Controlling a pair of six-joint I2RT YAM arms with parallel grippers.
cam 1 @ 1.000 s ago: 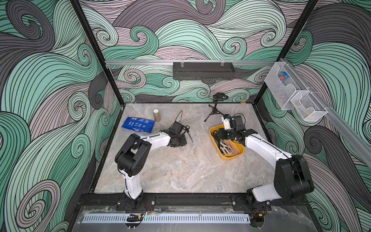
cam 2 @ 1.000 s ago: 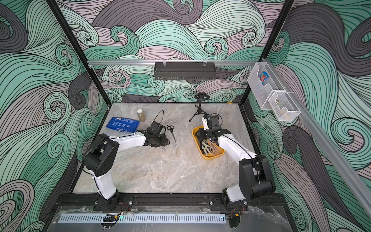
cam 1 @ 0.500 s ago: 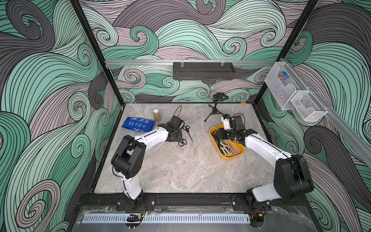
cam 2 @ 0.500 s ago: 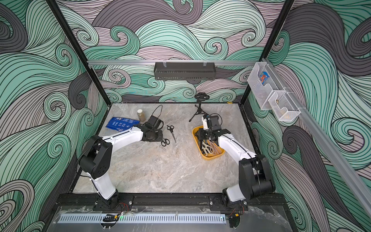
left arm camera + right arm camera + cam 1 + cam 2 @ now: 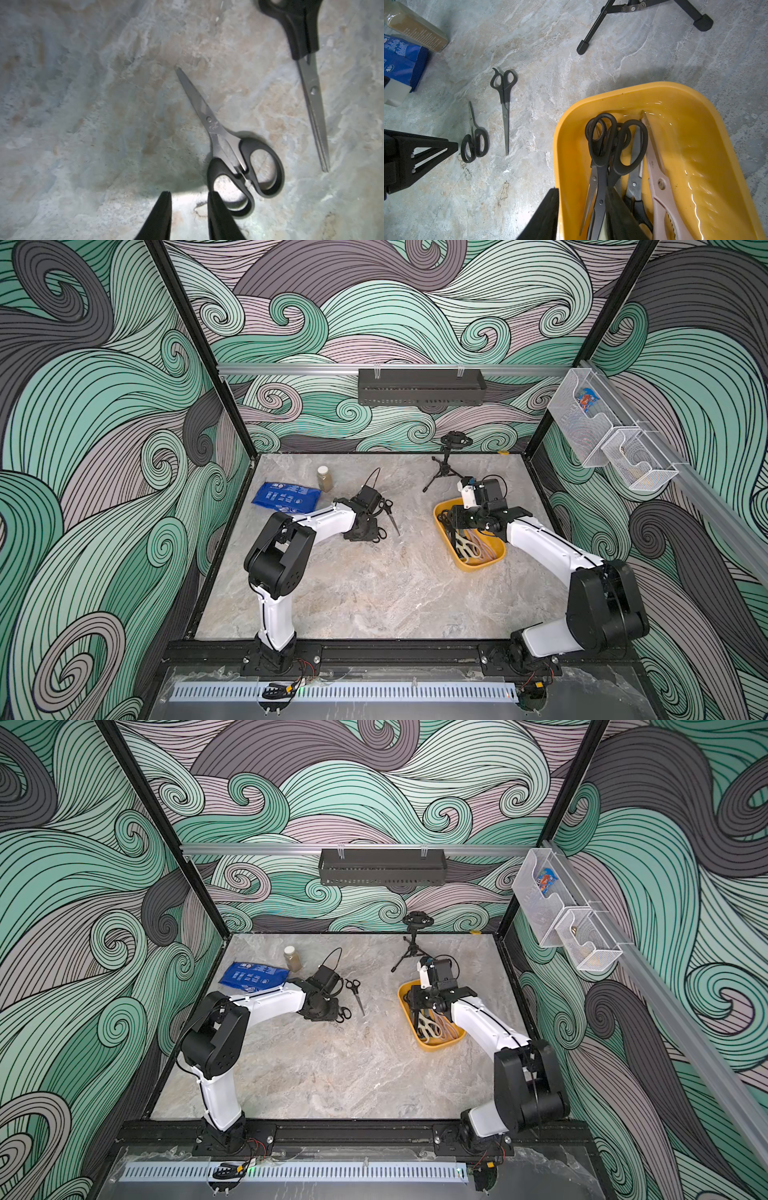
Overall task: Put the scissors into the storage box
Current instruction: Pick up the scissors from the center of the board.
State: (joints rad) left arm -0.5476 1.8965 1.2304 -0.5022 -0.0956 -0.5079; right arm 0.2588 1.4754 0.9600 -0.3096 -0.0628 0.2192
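Your left gripper (image 5: 189,195) is over the small black scissors (image 5: 228,149), as it was half a second ago. It sits low on the table (image 5: 83,104), well apart from the storage box (image 5: 675,93). Its fingers stand apart with bare table between them, and one fingertip (image 5: 218,218) overlaps the pair's nearer handle loop. The long black scissors (image 5: 311,89) lie just beside that pair, on the side towards the box, blades closed.

Your right gripper (image 5: 582,192) has not shifted. Its jaws are apart, astride the box's wall, one finger outside and the other inside among the scissors. Lying in the box are several black-handled pairs (image 5: 600,145), a pale pink pair (image 5: 660,187) and, in a top view, a cream pair (image 5: 464,549).
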